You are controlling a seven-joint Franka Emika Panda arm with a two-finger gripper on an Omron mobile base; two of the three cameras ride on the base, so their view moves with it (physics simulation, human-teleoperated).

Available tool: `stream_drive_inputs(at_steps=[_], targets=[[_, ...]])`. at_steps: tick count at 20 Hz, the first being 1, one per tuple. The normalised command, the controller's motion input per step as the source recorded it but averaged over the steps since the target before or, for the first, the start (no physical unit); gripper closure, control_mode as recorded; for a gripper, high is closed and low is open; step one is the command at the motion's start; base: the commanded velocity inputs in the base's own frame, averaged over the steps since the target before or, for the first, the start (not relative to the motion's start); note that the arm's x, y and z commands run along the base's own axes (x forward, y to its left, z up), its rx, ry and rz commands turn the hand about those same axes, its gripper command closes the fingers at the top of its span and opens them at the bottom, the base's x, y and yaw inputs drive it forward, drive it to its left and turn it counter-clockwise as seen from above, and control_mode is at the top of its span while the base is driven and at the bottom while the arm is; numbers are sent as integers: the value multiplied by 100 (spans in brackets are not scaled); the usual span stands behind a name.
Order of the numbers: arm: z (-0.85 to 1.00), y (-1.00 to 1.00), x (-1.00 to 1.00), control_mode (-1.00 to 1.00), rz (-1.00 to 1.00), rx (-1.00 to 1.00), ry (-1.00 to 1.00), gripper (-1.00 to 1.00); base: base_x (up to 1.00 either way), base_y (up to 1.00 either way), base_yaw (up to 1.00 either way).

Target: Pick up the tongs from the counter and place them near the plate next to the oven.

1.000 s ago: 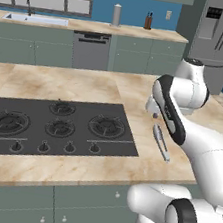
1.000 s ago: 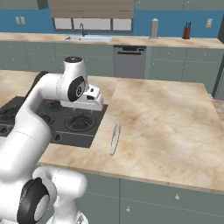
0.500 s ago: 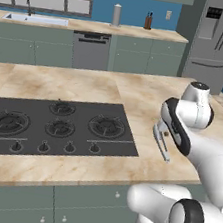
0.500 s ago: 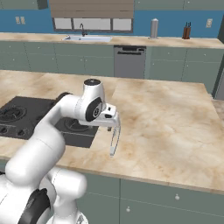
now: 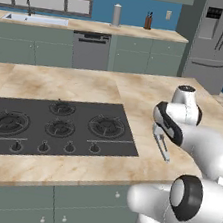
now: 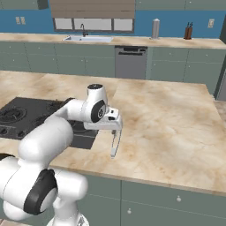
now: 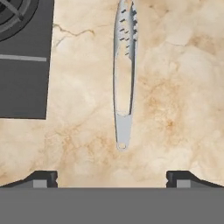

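Tool point(image 7: 112, 178) open, empty, above the worktop point(image 7: 175, 87); one pair of tongs point(image 7: 124, 78) lies flat just beyond its fingertips

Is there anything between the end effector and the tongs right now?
Nothing visible. The open end effector hangs above the tongs, which lie flat on bare counter, with the cooktop off to one side.

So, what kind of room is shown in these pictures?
A kitchen, rendered rather than real: a black gas cooktop set in a marble counter, a sink under a window, and a steel fridge.
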Motion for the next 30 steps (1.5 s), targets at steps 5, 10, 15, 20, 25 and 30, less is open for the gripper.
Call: stream_drive_inputs(at_steps=[5,10,15,20,25,30], targets=[[-16,-6,19,-100,0,0,14,-100,0,0,0],[-31,-40,-18,-100,-1,3,-1,-100,0,0,0],[-33,-14,-36,-100,0,12,-16,-100,0,0,0],[-27,0,-8,-100,1,15,-21,-100,0,0,0],[-28,7,23,-100,0,3,-5,-100,0,0,0],[-12,0,9,-100,-2,-1,0,-100,0,0,0]])
